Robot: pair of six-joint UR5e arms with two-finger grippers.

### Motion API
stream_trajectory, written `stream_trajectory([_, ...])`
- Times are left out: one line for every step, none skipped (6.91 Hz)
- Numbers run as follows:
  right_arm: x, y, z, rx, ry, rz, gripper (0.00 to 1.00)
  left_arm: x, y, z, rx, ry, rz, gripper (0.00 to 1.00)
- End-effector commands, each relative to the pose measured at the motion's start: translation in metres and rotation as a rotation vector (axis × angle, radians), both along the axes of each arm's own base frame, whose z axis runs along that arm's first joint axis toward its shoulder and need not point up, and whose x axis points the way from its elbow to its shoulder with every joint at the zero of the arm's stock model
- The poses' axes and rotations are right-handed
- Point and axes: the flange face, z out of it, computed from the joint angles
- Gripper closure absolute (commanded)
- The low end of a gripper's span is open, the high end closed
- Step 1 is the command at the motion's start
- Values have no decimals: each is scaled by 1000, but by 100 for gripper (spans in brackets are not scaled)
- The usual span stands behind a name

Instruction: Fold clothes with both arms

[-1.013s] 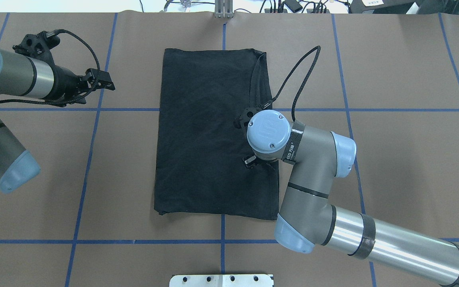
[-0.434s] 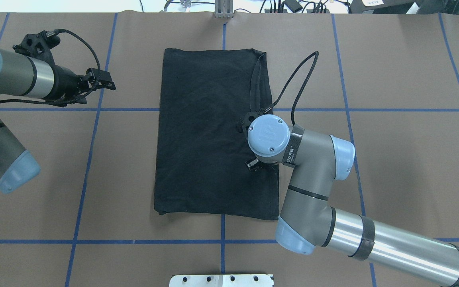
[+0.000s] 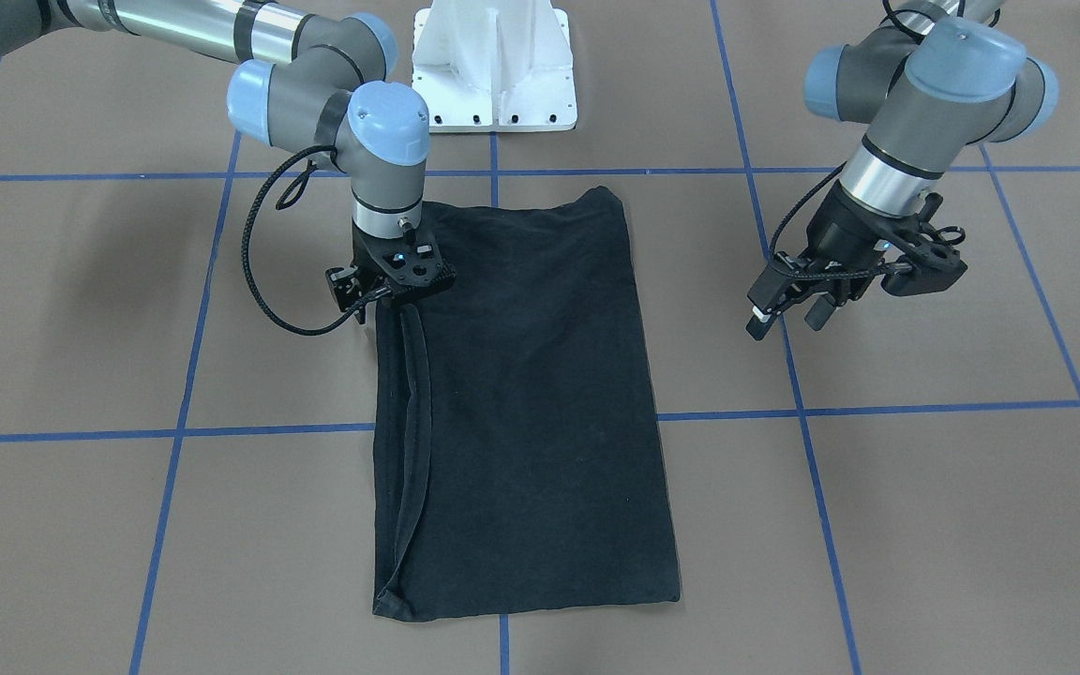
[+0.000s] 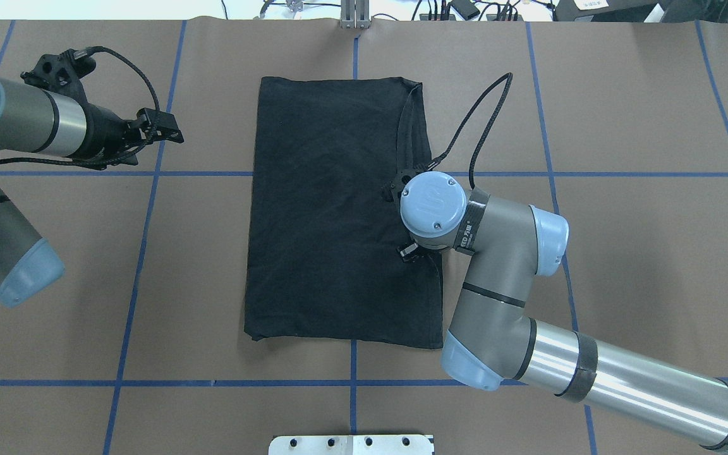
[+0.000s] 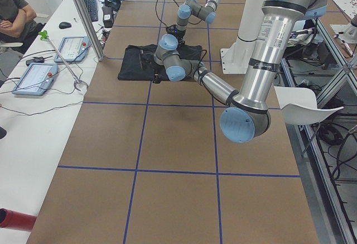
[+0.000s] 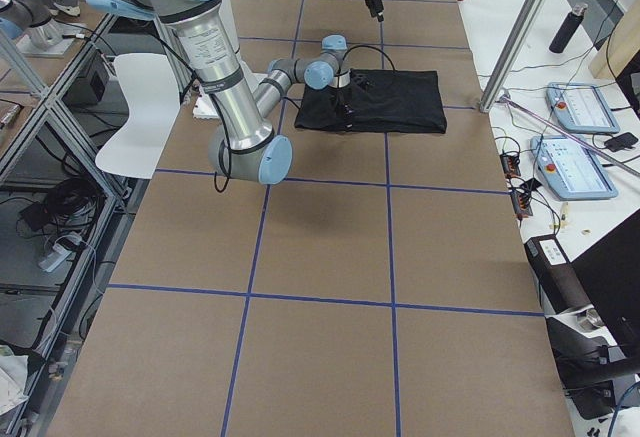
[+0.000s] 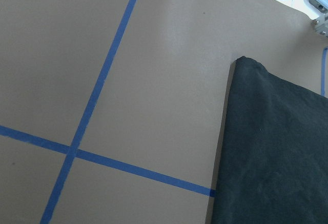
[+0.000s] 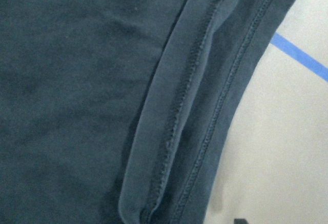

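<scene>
1. The black cotton T-shirt (image 4: pixel 332 208), folded to a rectangle, lies flat on the brown paper-covered table (image 4: pixel 642 253).
2. Front view: the black two-finger left gripper (image 3: pixel 785 323) hovers well apart from it, jaws parted.
3. The right gripper (image 3: pixel 397 286) stands at the shirt's edge. Overhead, its blue wrist cap (image 4: pixel 433 202) hides it, so I cannot tell its grip.
4. Only the right wrist view shows the stitched hems (image 8: pixel 177 111).

Matt cloth T-shirt (image 4: pixel 332 208) (stitched), papery tabletop (image 4: pixel 655 253)
</scene>
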Motion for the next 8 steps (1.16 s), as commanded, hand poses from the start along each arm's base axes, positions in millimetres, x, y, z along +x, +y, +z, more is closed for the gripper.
stream_trajectory([11, -12, 3, 5, 5, 2, 30, 0, 0, 0, 0, 0, 0, 0])
stream_trajectory([20, -21, 2, -5, -2, 10, 30, 0, 0, 0, -1, -1, 0, 0])
stream_trajectory([22, -20, 14, -14, 10, 10, 30, 0, 0, 0, 0, 0, 0, 0])
stream_trajectory([24, -18, 19, -18, 15, 9, 30, 0, 0, 1, 0, -1, -1, 0])
stream_trajectory([27, -16, 26, -22, 21, 8, 29, 0, 0, 1, 0, -1, -1, 0])
stream_trajectory([33, -13, 31, -24, 23, 11, 28, 0, 0, 1, 0, -1, -1, 0])
stream_trajectory([50, -3, 37, -21, 14, 8, 27, 0, 0, 1, -1, -1, 0, 0])
stream_trajectory([67, 8, 33, -32, -15, -6, 27, 0, 0, 1, 0, -1, -1, 0])
